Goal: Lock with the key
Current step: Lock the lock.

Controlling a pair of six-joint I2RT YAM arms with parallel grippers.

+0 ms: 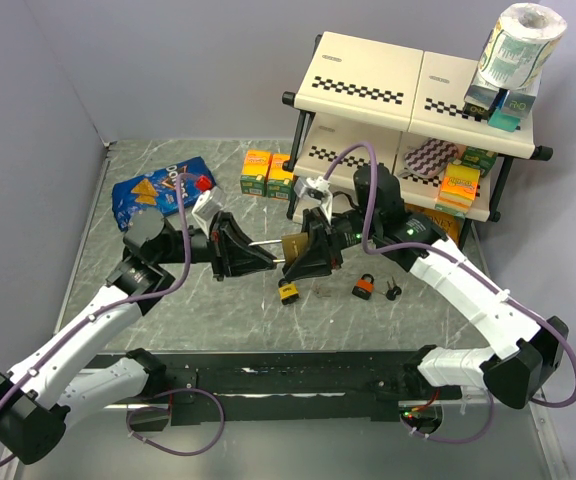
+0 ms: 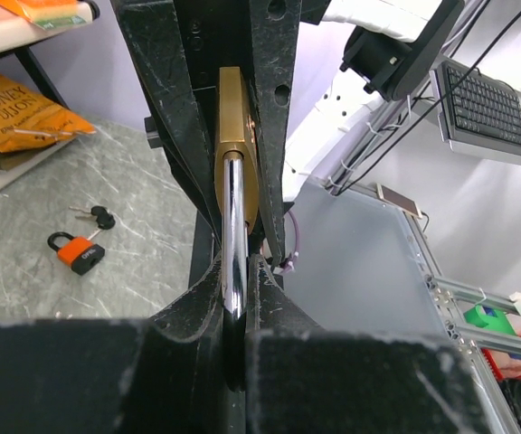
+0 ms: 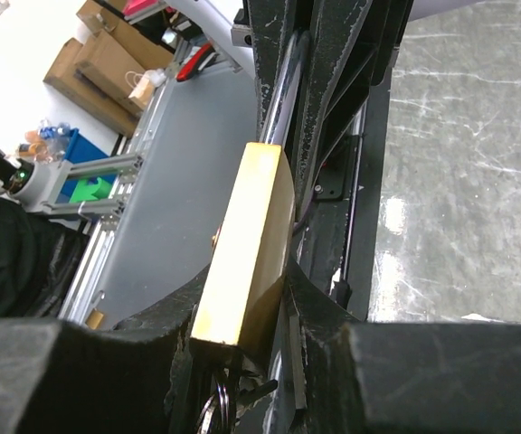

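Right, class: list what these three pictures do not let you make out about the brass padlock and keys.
- Keyhole of the brass padlock: right wrist view, covered by the right gripper.
- Ends of its shackle: left wrist view, edge-on and pinched in the left gripper; latched or open, cannot tell.
- Loose keys: top view, too small to count.

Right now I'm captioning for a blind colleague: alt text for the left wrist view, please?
A brass padlock is held between both tools: the left tool shut on its steel shackle, the right tool clamping its body. On the table to the left lie a small orange padlock and keys.
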